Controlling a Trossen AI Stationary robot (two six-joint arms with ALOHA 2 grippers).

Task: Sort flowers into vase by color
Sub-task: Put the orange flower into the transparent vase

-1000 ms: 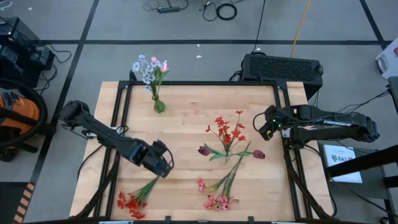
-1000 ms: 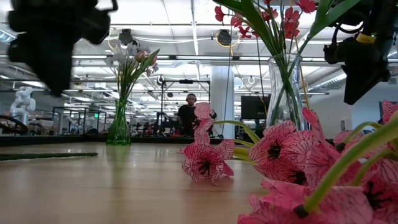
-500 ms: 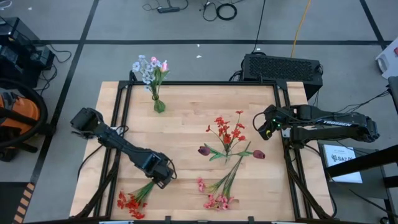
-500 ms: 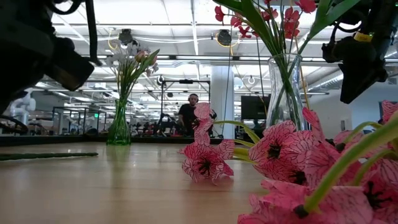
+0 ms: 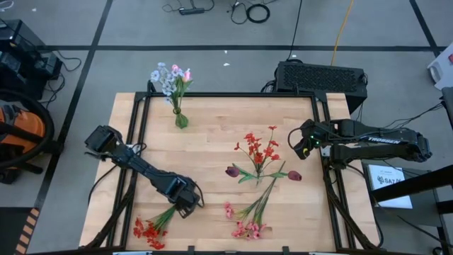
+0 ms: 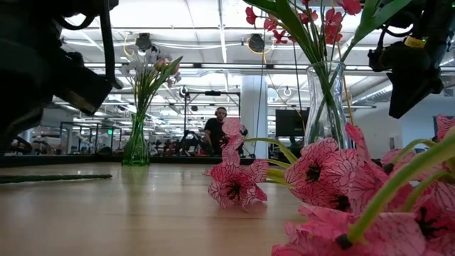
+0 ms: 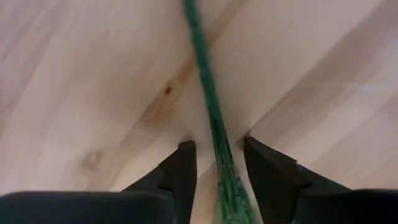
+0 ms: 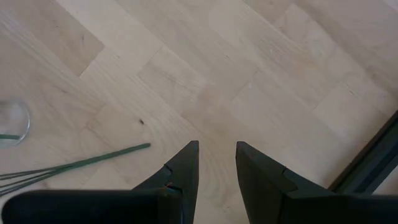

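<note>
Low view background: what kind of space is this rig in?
Probably an open robotics lab or workshop. Exposed ceiling with strip lights and a person seated at a far workstation in the low view; from above, a concrete floor with loose cables around the wooden table.

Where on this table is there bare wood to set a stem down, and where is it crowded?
Bare: the stretch between the green vase and the left end effector, and the far strip between that vase and the right end effector. Crowded: around the clear vase with red sprays, down to the pink flowers; red flowers fill the near left corner.
</note>
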